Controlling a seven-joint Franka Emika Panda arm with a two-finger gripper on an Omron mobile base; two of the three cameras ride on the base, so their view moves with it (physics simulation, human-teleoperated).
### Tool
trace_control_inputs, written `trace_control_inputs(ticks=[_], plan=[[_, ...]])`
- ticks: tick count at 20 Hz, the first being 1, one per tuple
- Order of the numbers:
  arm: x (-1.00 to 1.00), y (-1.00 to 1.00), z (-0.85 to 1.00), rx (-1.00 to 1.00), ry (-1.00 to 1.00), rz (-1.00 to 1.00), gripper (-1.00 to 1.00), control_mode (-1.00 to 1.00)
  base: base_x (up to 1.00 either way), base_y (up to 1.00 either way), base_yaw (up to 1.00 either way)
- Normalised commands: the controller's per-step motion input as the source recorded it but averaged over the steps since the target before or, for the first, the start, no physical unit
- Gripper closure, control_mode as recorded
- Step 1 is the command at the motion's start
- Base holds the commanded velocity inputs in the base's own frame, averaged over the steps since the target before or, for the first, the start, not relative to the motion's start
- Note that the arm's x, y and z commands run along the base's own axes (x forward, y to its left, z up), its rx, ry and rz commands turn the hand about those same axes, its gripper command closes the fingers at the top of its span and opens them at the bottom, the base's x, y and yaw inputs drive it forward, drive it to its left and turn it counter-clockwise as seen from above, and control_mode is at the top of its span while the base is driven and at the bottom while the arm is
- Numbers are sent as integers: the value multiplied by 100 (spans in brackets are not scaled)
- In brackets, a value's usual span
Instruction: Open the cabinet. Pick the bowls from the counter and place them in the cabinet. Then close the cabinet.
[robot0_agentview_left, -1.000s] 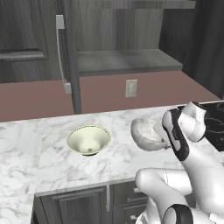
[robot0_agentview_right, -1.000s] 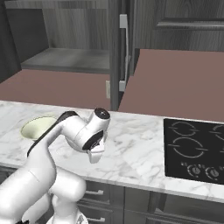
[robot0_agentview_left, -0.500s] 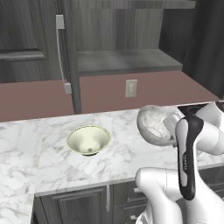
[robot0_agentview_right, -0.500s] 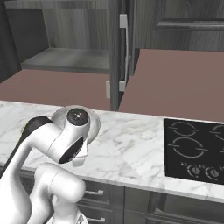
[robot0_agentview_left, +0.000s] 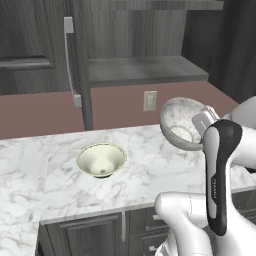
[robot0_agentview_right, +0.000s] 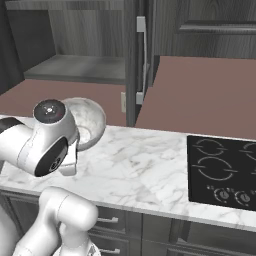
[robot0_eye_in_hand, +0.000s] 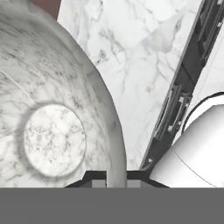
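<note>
Gripping the marbled bowl (robot0_agentview_left: 182, 122) by its rim, our gripper (robot0_eye_in_hand: 116, 177) is closed on it, right of frame

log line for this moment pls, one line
stage: carry | gripper: shut on marbled bowl rim, bowl lifted and tilted | cream bowl: on counter | cabinet: open, shelf bare

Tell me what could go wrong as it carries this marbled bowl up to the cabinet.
The gripper pinches only the marbled bowl's rim, and the bowl hangs tilted, so it might slip or swing. The open cabinet door stands edge-on beside the shelf; the bowl could clip it. The cream bowl remains on the counter.
</note>
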Motion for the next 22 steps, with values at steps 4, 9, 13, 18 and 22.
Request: trace_control_inputs(ticks=[4,9,13,18,22], plan=[[0,0,100,0,0,-16,100,-100,0,0,0],[0,0,80,-2,-4,-13,100,-100,0,0,0],[14,4,65,-6,-7,-11,100,-100,0,0,0],[20,1,60,-2,-6,-7,100,-100,0,0,0],[17,-1,51,0,-3,-5,100,-100,0,0,0]])
